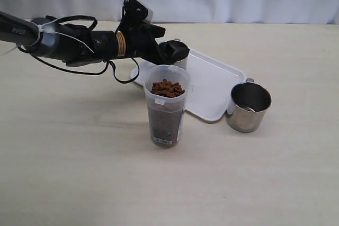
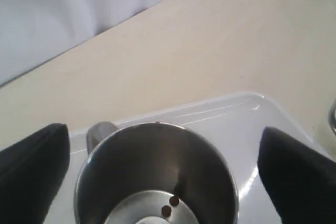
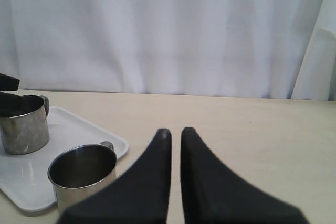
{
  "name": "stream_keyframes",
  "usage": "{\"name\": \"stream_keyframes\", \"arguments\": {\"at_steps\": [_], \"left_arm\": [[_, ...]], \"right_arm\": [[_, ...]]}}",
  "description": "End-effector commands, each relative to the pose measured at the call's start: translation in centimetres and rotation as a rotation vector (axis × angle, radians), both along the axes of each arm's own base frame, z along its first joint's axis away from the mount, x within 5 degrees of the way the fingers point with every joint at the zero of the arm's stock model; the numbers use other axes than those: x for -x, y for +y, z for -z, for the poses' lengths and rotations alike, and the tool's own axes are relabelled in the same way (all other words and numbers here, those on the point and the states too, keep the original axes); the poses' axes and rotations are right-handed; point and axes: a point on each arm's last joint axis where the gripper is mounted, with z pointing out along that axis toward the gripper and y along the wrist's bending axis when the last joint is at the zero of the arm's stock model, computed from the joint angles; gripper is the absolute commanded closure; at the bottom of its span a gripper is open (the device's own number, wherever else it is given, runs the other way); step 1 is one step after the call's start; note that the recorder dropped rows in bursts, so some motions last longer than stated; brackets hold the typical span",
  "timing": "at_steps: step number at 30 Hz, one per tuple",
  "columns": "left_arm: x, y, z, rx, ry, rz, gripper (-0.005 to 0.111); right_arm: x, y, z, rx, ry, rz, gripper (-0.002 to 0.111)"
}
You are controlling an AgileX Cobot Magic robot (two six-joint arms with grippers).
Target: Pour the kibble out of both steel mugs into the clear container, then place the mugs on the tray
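Middle of the table [image 1: 63, 173]: clear container [image 1: 167, 107], upright, filled with kibble [image 1: 168, 88] to just under the rim, white label [image 1: 163, 141] near the base. Stands just in front of the tray [image 1: 212, 86], on the table itself, apart from both mugs.

At the tray's left end as the exterior view shows it: first mug [image 2: 157, 166], upright, handle on the side away from the wrist camera. Holds only two stray pellets [image 2: 169, 206] on its shiny bottom.

Around that mug: left gripper [image 2: 163, 140], fingers [image 2: 31, 171] spread wide, one on each side of the rim, with a sliver of tray showing between each finger and the steel. Grips nothing.

Off the tray, on the table just beside its right-hand corner: second mug [image 1: 248, 107], upright, handle toward the far side, bare steel showing inside.

Well above the table, pointing toward the white curtain [image 3: 157, 30]: right gripper [image 3: 175, 132], fingertips [image 3: 164, 136] drawn together with only a thin slit between, nothing held. Sits near the second mug without touching it.
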Motion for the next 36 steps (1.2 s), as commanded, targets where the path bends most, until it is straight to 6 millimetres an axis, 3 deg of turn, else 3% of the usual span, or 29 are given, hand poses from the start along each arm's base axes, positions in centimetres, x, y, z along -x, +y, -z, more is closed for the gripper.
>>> {"name": "stream_keyframes", "arguments": {"at_steps": [1, 4, 8, 9, 10, 11, 12, 13, 14, 15, 16, 19, 20, 21, 23, 29, 33, 36], "left_arm": [[0.1, -0.3, -1.2, 0.048, -0.023, 0.021, 0.02], [0.1, -0.3, -2.2, 0.066, -0.042, 0.029, 0.02], [-0.4, 2.9, -8.8, 0.02, -0.026, -0.158, 0.021], [-0.2, 4.4, -11.1, -0.036, -0.006, -0.239, 0.025], [0.3, 5.3, -12.4, -0.082, 0.007, -0.298, 0.033], [1.4, 6.8, -14.1, -0.143, 0.002, -0.338, 0.049], [2.2, 7.6, -15.1, -0.121, 0.017, -0.349, 0.06], [3.9, 9.1, -16.6, -0.088, 0.022, -0.32, 0.08], [4.7, 9.8, -17.1, -0.077, 0.025, -0.31, 0.089], [6.5, 11.6, -18.3, -0.052, 0.025, -0.303, 0.104], [8.6, 13.3, -18.6, -0.038, 0.039, -0.308, 0.107], [12.2, 16.0, -19.0, -0.029, 0.037, -0.372, 0.107], [13.6, 16.9, -19.0, -0.033, 0.03, -0.412, 0.107], [16.3, 18.3, -19.2, -0.008, 0.011, -0.498, 0.107], [19.2, 19.4, -19.5, 0.036, -0.026, -0.613, 0.107], [27.5, 21.8, -19.2, 0.133, -0.186, -0.953, 0.107], [31.8, 22.1, -19.2, 0.196, -0.323, -1.005, 0.107], [33.6, 21.9, -18.4, 0.223, -0.377, -0.991, 0.107]], "right_arm": [[0.0, 0.0, 0.1, 0.002, 0.002, 0.003, 0.103], [0.0, 0.0, 0.1, 0.002, 0.002, 0.003, 0.103], [0.0, 0.0, 0.1, 0.002, 0.002, 0.003, 0.103], [0.0, 0.0, 0.1, 0.002, 0.002, 0.003, 0.103], [0.0, 0.0, 0.1, 0.002, 0.002, 0.003, 0.103], [0.0, 0.0, 0.1, 0.002, 0.002, 0.003, 0.103], [0.0, 0.0, 0.1, 0.002, 0.002, 0.003, 0.103], [0.0, 0.0, 0.1, 0.002, 0.002, 0.003, 0.103], [0.0, 0.0, 0.1, 0.002, 0.002, 0.003, 0.103], [0.0, 0.0, 0.1, 0.002, 0.002, 0.003, 0.103], [0.0, 0.0, 0.1, 0.002, 0.002, 0.003, 0.103], [0.0, 0.0, 0.1, 0.002, 0.002, 0.003, 0.103], [0.0, 0.0, 0.1, 0.002, 0.002, 0.003, 0.103], [0.0, 0.0, 0.1, 0.002, 0.002, 0.003, 0.103], [0.0, 0.0, 0.1, 0.002, 0.002, 0.003, 0.103], [0.0, 0.0, 0.1, 0.002, 0.002, 0.003, 0.103], [0.0, 0.0, 0.1, 0.002, 0.002, 0.003, 0.103], [0.0, 0.0, 0.1, 0.002, 0.002, 0.003, 0.103]]}}
